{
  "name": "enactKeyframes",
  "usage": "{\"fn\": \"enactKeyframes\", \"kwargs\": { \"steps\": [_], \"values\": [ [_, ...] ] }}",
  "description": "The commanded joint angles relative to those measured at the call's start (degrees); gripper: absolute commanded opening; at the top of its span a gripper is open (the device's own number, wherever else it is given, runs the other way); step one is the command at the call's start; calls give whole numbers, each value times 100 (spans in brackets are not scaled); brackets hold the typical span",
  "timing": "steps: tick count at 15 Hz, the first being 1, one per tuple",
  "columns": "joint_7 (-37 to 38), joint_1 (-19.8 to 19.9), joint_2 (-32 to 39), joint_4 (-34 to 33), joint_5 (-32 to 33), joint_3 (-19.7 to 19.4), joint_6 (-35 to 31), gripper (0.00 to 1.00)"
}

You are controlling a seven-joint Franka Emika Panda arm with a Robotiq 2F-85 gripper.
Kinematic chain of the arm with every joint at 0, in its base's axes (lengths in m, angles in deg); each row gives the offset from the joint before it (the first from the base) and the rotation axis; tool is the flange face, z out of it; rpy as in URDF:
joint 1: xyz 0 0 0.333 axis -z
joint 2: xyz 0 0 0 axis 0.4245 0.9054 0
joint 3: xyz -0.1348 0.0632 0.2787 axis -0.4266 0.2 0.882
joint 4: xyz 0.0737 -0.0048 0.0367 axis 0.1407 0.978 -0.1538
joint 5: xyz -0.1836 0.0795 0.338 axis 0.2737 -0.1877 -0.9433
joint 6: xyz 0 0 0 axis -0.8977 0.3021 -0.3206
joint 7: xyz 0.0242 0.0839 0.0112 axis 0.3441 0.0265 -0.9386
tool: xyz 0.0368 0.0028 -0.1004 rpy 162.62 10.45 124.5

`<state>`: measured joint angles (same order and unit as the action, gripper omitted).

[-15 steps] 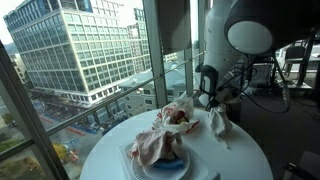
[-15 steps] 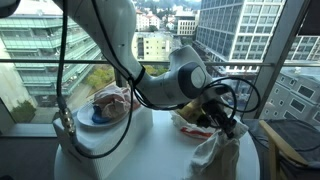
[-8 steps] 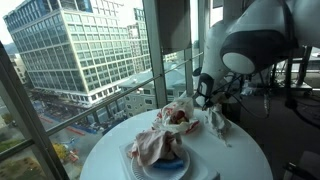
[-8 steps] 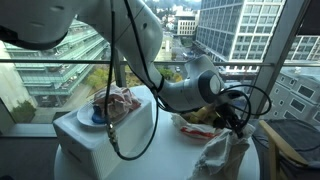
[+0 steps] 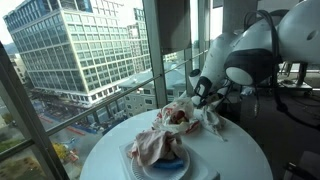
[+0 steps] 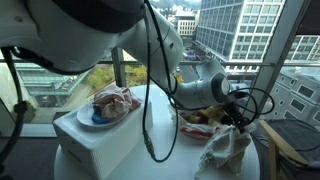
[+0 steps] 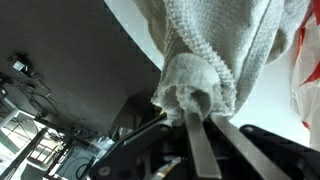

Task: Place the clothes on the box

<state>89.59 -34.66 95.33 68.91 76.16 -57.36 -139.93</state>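
the robot's gripper (image 7: 200, 112) is pinching closed on a bunched fold of the soft white knitted cloth, which is drooping at lower right, seemingly light and floppy, well apart from the square white box (image 6: 98, 150) at lower left.

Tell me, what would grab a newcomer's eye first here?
The big white robot arm leans over the round table, its end effector shut on a white cloth. Nearby, a pink-patched bundle lies on the white box, with city high-rises beyond the windows.
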Motion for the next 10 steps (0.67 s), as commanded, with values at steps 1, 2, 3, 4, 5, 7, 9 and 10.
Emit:
{"fn": "enactKeyframes", "kwargs": {
  "steps": [1,2,3,4,5,7,9,10],
  "values": [
    [144,408,459,-1075,244,268,364,2],
    [199,445,570,-1242,322,281,425,2],
    [200,512,647,-1375,373,337,482,2],
    [220,574,692,-1460,421,397,540,4],
    [253,596,721,-1473,475,427,537,33],
    [323,560,720,-1358,603,396,460,40],
    [419,303,638,-981,536,115,287,56],
    [436,231,497,-740,507,107,224,63]
  ]
}}
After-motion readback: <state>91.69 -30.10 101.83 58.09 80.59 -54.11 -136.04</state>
